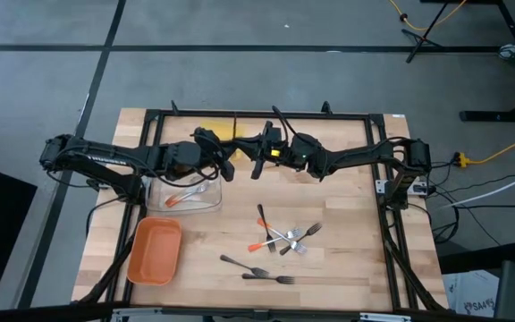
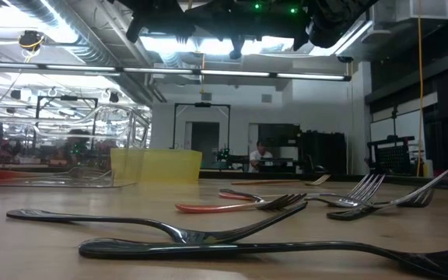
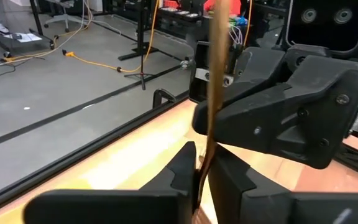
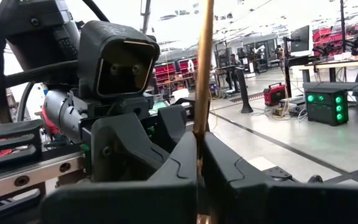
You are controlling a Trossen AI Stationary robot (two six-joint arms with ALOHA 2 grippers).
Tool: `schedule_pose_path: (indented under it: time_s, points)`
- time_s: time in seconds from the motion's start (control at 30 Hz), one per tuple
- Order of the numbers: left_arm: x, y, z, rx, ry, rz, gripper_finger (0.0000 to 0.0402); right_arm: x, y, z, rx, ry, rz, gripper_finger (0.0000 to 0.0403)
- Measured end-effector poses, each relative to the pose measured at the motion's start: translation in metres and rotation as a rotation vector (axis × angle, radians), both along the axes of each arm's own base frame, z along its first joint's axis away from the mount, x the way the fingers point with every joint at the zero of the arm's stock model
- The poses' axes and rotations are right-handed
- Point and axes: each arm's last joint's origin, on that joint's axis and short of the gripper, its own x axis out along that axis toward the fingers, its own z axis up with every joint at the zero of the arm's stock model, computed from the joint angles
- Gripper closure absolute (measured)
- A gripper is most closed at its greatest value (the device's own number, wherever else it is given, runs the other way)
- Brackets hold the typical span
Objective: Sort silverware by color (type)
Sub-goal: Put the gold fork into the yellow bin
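table (image 1: 347,268): wood | on it: orange tray (image 1: 155,251), clear tray (image 1: 186,199), yellow tray (image 1: 217,132), loose silverware (image 1: 280,240)

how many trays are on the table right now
3: a rectangular orange plastic tray on the near-left part of the table, a clear plastic tray just beyond it, and a yellow tray at the far edge, partly hidden under the arms.

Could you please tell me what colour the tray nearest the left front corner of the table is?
Orange tray; the high view shows it best.
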Motion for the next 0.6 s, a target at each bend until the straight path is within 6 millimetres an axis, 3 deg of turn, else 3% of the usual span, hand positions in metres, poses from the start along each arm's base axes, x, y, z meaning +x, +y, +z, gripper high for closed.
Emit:
schedule_pose_path:
  time_s: [0.2,0.6]
  points:
    - [-0.0003,0.0005,0.0000,0.004,0.000,0.018,0.0396,0.0000,0.0000,-0.0001,0.000,0.001,0.000,0.0402]
    - [-0.0003,0.0004,-0.0003,0.001,0.001,0.012,0.0399,0.0003,0.0003,-0.0015,0.000,0.017,0.002,0.0403]
